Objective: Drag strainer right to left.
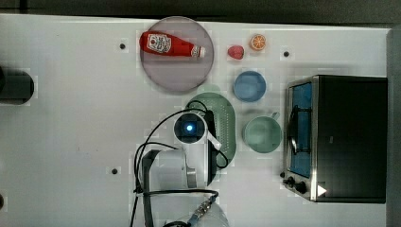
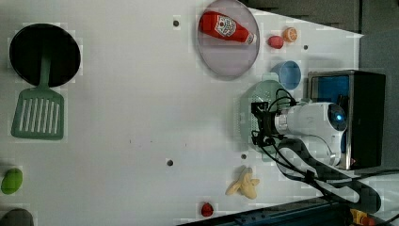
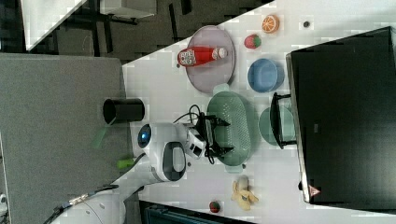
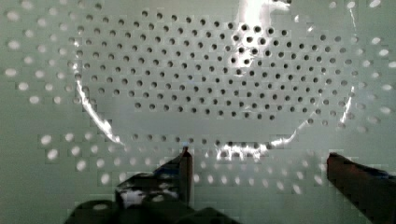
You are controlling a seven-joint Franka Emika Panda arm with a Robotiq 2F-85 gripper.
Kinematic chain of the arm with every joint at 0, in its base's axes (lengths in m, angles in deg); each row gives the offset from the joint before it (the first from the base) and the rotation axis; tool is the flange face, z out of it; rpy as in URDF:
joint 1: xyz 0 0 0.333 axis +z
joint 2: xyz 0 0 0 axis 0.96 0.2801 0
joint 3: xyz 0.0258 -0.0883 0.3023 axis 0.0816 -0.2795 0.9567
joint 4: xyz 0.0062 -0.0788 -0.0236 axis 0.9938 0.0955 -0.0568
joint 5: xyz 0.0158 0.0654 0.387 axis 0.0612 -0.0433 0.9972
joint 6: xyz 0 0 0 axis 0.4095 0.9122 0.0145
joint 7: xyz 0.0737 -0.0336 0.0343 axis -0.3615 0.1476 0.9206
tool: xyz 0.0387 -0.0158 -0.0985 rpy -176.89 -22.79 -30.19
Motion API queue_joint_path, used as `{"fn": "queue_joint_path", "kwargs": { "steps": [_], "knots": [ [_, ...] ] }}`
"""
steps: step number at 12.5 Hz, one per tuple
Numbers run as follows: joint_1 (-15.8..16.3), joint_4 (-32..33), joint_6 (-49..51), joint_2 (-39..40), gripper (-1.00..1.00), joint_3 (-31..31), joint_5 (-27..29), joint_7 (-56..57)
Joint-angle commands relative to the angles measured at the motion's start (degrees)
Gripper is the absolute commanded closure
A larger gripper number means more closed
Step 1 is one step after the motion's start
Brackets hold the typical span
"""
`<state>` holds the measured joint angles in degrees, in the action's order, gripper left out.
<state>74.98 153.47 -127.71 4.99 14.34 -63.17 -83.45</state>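
Gripper (image 4: 257, 163) of mine spread wide, empty, over pale mint-green oval perforated plastic strainer (image 1: 226, 124), red ketchup bottle (image 1: 171, 45) beyond strainer, white label's writing unreadable.

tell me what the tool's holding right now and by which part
Nothing is held. The tool hangs open over the perforated bottom of the strainer, with a clear gap between its fingers and nothing in it.
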Motion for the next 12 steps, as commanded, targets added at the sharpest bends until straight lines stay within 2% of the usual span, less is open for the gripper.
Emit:
{"fn": "queue_joint_path", "kwargs": {
  "steps": [1,8,12],
  "knots": [
    [1.51,-1.40,0.75,-0.86,-1.00,-0.19,0.76,-3.93],
    [5.67,-2.16,1.18,-0.10,-1.00,4.22,10.94,-3.97],
    [9.92,-4.01,2.04,0.16,-1.00,6.26,12.24,-12.00]
  ]
}}
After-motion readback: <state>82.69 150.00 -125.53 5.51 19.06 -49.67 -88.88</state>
